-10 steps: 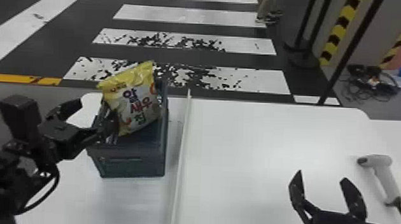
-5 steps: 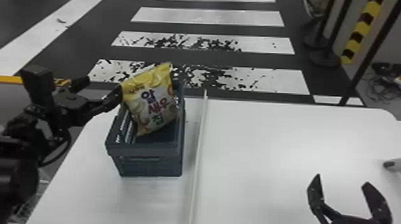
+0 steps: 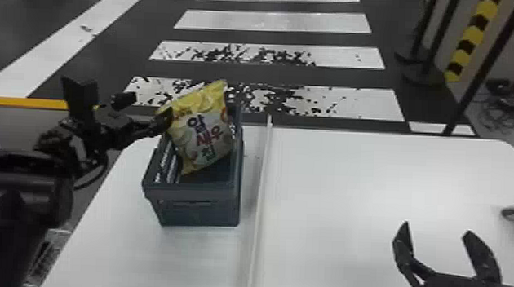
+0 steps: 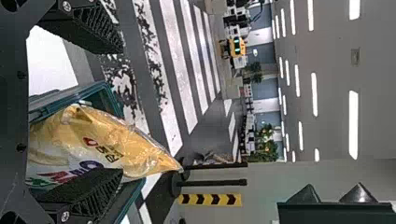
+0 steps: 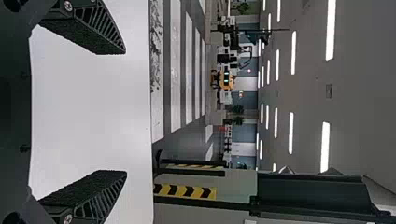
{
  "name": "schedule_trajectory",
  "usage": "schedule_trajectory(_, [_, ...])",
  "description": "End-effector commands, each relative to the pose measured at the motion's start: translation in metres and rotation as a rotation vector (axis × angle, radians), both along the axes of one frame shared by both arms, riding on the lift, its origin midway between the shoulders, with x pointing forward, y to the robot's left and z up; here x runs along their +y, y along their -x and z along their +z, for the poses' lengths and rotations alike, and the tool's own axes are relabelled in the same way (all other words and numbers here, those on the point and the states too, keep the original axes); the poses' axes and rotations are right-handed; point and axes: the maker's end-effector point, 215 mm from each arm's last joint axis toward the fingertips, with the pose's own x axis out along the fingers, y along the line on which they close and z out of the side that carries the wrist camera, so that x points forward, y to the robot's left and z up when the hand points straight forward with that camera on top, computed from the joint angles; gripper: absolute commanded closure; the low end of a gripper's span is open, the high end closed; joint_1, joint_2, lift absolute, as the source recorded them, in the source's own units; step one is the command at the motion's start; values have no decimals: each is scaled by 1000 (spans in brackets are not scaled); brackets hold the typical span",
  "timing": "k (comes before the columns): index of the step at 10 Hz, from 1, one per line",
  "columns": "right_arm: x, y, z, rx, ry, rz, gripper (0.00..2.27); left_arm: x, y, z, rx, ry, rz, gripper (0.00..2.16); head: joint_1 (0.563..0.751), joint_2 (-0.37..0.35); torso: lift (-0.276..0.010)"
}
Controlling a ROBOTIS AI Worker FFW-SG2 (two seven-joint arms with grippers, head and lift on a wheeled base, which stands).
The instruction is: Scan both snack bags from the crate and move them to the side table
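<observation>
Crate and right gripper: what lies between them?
In the head view, a long pale strip running along the white tabletop lies between the crate and the right gripper, with plain tabletop on from the strip to the gripper.

Dk flr (image 3: 238,73), 1 yel line (image 3: 25,102).

The snack bag (image 3: 205,131) is coloured yellow and white, lettered in blue, red and green – the crate (image 3: 200,210) is dark blue-grey, the table (image 3: 349,177) white; the floor (image 3: 279,75) is striped dark and white.
</observation>
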Motion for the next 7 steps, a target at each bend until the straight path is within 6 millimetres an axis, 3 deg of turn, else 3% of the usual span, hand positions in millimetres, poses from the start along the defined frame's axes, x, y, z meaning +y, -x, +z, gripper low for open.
schedule_trajectory(1, [0,0,-1,3,1,1,76,-4,-14,-5,11,-28,-19,97,695,94,-99])
schedule_trajectory(6, [-1,0,-3,6,3,3,76,-30,-38,-34,69,-95,-109,97,695,70,-99])
schedule_trajectory(7, [-2,0,-3,4,2,1,76,-35,-37,-43,89,-127,-125,211,695,66,-99])
